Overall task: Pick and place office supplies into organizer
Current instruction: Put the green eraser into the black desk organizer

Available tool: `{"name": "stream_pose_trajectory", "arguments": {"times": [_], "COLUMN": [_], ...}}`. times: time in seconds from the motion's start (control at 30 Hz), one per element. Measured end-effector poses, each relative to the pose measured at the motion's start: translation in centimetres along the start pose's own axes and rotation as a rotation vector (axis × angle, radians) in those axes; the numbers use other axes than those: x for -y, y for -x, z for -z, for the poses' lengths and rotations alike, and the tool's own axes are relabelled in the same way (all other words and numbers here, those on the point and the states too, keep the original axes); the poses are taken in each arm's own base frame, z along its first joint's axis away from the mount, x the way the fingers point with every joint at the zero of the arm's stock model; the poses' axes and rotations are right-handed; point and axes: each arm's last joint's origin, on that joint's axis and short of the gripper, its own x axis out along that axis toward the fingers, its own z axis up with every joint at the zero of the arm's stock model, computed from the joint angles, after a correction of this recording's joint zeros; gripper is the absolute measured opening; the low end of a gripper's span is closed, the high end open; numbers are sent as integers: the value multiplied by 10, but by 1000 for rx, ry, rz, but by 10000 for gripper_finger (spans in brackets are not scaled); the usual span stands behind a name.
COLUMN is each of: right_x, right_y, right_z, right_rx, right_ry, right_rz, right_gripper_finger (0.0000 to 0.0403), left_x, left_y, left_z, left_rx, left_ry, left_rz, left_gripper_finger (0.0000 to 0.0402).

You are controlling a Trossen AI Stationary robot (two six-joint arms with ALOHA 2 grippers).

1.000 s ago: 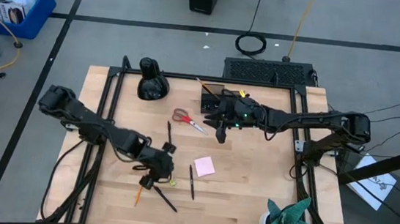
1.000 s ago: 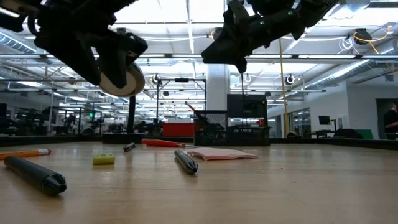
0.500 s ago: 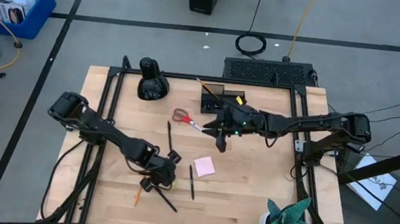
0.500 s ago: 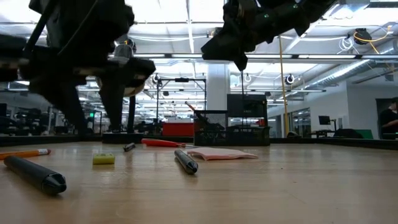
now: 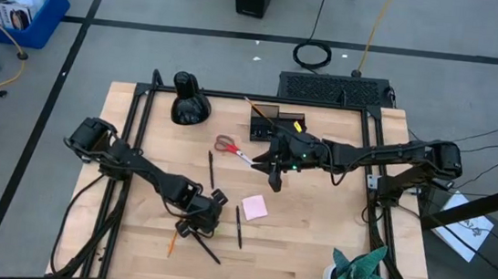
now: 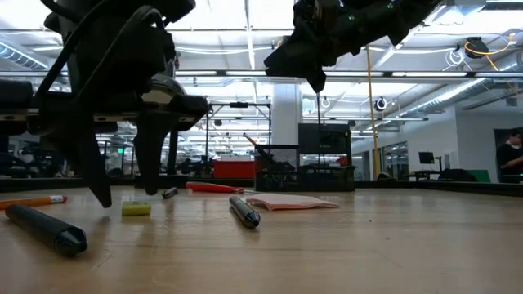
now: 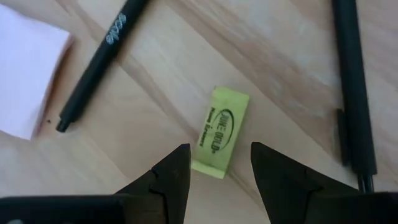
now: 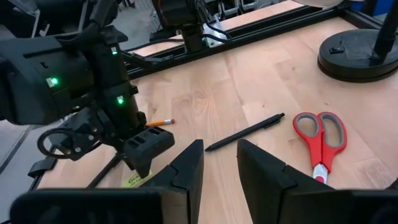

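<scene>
My left gripper (image 7: 221, 168) is open and low over the table, pointing down. Its fingers stand on either side of the near end of a yellow-green eraser (image 7: 219, 132), which lies flat on the wood (image 6: 136, 209); I see no touch. Black pens (image 7: 99, 59) (image 7: 353, 87) lie on either side of the eraser, and the pink sticky-note pad (image 5: 254, 207) lies beyond. My right gripper (image 5: 274, 180) is open, holds nothing and hovers above the table (image 6: 315, 82) between the red-handled scissors (image 5: 232, 149) and the black organizer (image 5: 273, 124). The orange pencil (image 5: 171, 242) lies near the table's near edge.
A rounded black bulbous object (image 5: 188, 102) stands at the far left of the table. A teal paper plant (image 5: 364, 274) stands at the near right corner. Another pen (image 5: 210, 168) lies mid-table. Black frame rails (image 5: 135, 138) run along the table's sides. A person (image 6: 511, 159) shows far off in the room.
My left gripper has come down from well above the table until its open fingertips stand at the surface around the eraser, and it has turned about as it dropped. My right gripper has shifted a little toward the near edge. No object has moved.
</scene>
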Motion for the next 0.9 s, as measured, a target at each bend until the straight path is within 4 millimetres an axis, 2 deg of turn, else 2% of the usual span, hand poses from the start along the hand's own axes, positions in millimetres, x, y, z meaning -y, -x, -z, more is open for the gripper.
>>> {"name": "stream_pose_trajectory", "arguments": {"times": [0.23,0.43,0.7,0.9], "right_x": [0,0,0,0], "right_y": [0,0,0,0], "right_z": [0,0,0,0], "right_rx": [-3,-3,-2,0], "right_ry": [-1,-27,-38,-38], "right_rz": [4,5,2,1], "right_gripper_finger": [89,89,89,89], "left_x": [-2,-1,-2,-3], "left_y": [-1,-12,-13,-13], "left_z": [-5,-3,-3,-2], "left_rx": [63,47,49,56], "left_ry": [-15,1,10,22], "left_rz": [3,31,26,46], "left_gripper_finger": [175,175,174,127]}}
